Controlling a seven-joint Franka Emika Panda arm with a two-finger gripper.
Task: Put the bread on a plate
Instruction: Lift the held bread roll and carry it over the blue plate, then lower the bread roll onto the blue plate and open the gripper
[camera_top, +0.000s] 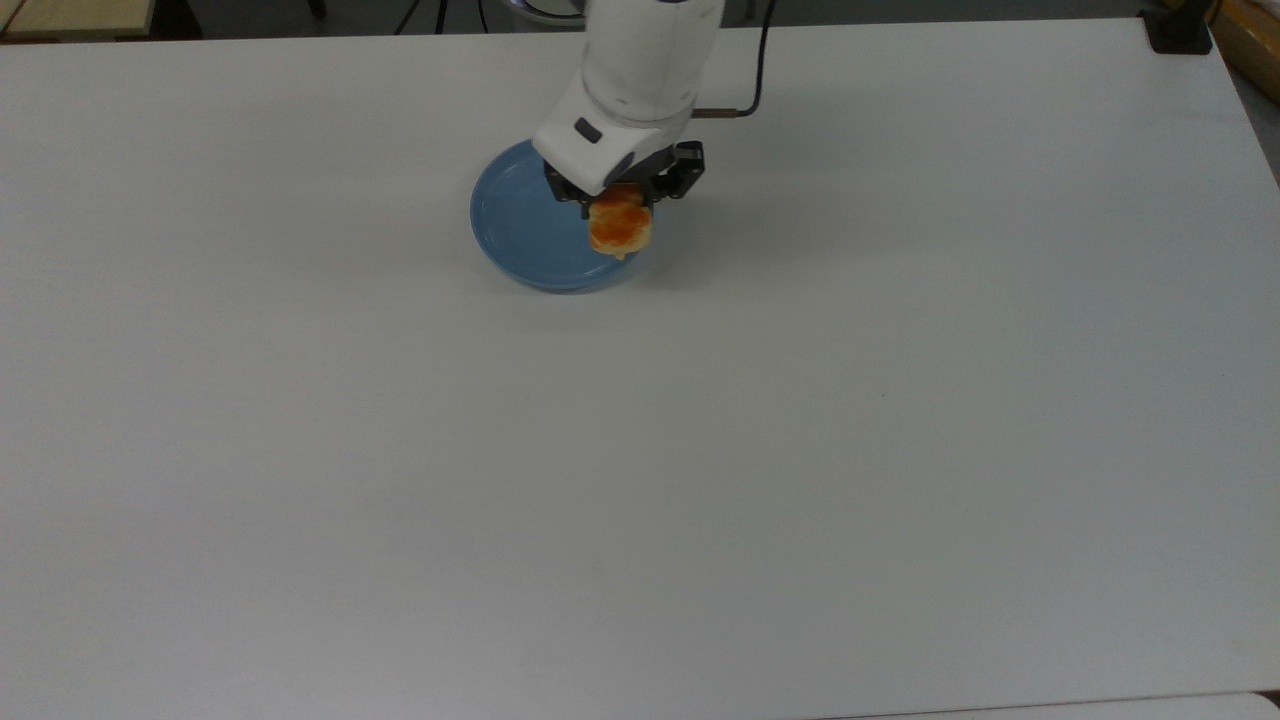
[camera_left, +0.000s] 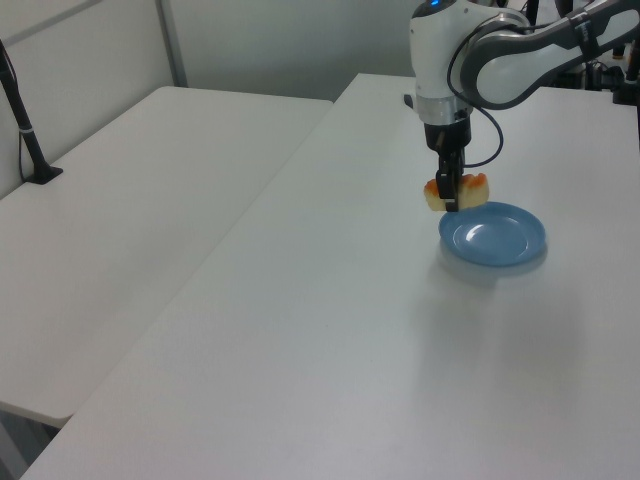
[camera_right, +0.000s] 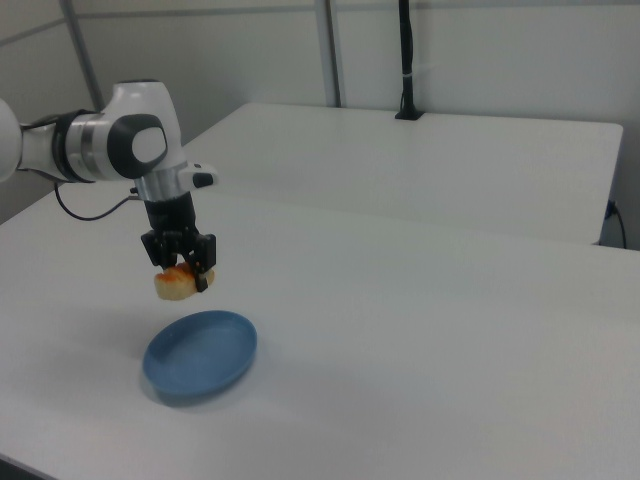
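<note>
Top view puts the bread (camera_top: 620, 228) in the upper middle of the frame, over the right part of the plate (camera_top: 520, 225), with our gripper (camera_top: 622, 197) clamped on it. Right view, left of centre, shows the bread (camera_right: 175, 282) held clear above the plate (camera_right: 200, 356), not resting on it. We judge we are in the carry step, nearly over the target. Next we should centre over the dish, lower, then release gently onto the white table's (camera_top: 700, 450) plate.
</note>
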